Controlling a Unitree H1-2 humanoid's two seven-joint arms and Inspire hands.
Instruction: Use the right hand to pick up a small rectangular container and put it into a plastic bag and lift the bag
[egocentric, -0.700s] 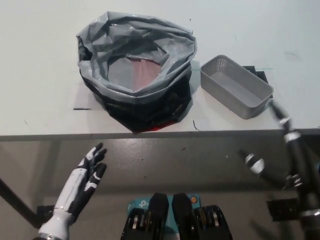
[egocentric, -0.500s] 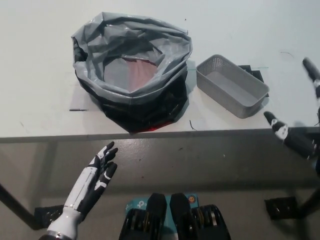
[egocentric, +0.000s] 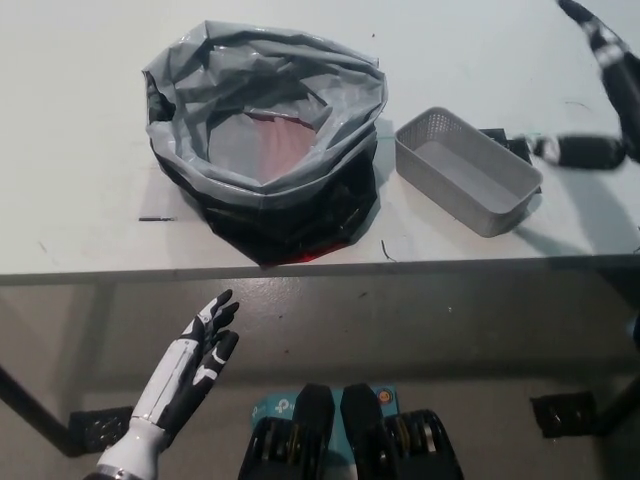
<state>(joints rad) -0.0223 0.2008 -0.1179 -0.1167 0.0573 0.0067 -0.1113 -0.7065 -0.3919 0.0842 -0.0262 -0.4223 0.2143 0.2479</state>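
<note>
The white table (egocentric: 80, 130) carries everything; on it the plastic bag (egocentric: 265, 150) stands open-mouthed, left of centre; just to its right, apart from it, the small rectangular container (egocentric: 466, 170) lies untouched; the right hand (egocentric: 610, 100) hovers at the far right, fingers spread, holding nothing; the left hand (egocentric: 195, 365) rests near, below the table edge, fingers apart; grasping, bagging and lifting all remain.

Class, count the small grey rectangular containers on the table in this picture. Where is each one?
1. The grey container sits on the white table, just right of the open plastic bag. Another could be hidden inside the bag; its bottom is only partly visible.
</note>
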